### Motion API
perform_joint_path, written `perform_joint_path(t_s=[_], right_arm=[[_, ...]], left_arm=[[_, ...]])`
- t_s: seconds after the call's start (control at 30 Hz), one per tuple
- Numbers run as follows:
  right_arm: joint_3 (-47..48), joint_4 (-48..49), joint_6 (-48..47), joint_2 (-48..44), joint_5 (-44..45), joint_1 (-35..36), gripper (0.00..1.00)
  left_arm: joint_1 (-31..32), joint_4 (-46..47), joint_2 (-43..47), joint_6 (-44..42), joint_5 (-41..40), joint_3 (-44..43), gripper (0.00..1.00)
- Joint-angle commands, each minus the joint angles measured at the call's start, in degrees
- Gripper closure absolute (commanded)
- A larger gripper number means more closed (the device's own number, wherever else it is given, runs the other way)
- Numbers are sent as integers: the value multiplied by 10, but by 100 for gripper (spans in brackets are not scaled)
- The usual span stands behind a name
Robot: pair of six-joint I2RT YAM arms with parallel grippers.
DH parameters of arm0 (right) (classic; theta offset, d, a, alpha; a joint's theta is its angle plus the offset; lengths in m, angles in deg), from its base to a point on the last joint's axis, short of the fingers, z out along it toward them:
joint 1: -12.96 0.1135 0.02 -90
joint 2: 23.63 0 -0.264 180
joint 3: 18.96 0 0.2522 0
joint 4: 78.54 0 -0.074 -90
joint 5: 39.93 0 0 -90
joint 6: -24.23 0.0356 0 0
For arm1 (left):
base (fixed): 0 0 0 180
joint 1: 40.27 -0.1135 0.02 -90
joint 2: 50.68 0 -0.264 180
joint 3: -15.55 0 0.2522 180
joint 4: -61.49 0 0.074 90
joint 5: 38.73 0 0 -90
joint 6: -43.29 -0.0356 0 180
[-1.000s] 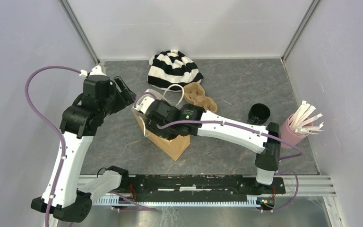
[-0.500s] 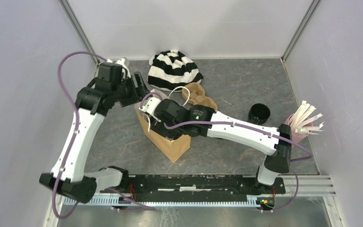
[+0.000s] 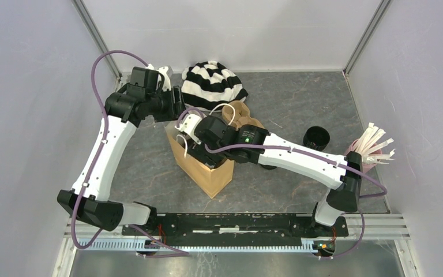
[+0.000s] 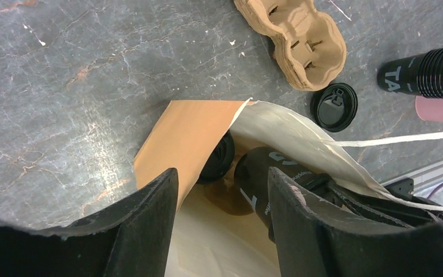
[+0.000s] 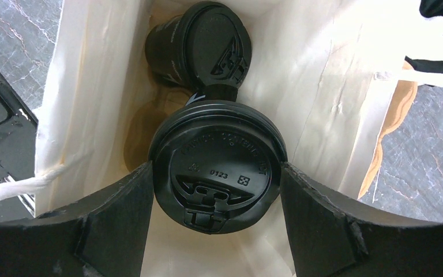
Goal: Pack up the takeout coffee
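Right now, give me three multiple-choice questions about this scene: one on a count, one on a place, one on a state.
1. How many lidded cups sit in the paper bag? A) one B) two C) three
2. Where is the loose lid? A) in the bag B) under the bag C) on the table beside the cardboard carrier
3. The right fingers are: A) either side of a lidded cup B) empty above the table C) gripping the carrier
Answers: B, two lids show inside; C, it lies by the carrier; A, they flank the nearer lid.
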Motion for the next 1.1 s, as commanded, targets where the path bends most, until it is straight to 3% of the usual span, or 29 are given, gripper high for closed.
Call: perform_joint_path(t_s=[0.0,0.1,0.33,0.73,0.83,1.07], right_arm=[[-7,24,-6,-28,-11,-6,43],[-7,24,-6,-29,-12,-8,43],[-6,28,-1,-25,-22,-10,43],[23,11,7,-6,-31,-14,43],[28,8,13,-3,-33,-15,43],[80,-30,23,11,-35,-15,44]], left_arm=[[-3,20,-16,-57,-4,-23,37],[-3,22,-35,-78,3,-23,45],[-2,50,-63,-107,2,-24,50],[6,174,-16,-188,30,70,67],[9,183,-7,-213,25,84,81],[10,316,96,-199,12,171,98]])
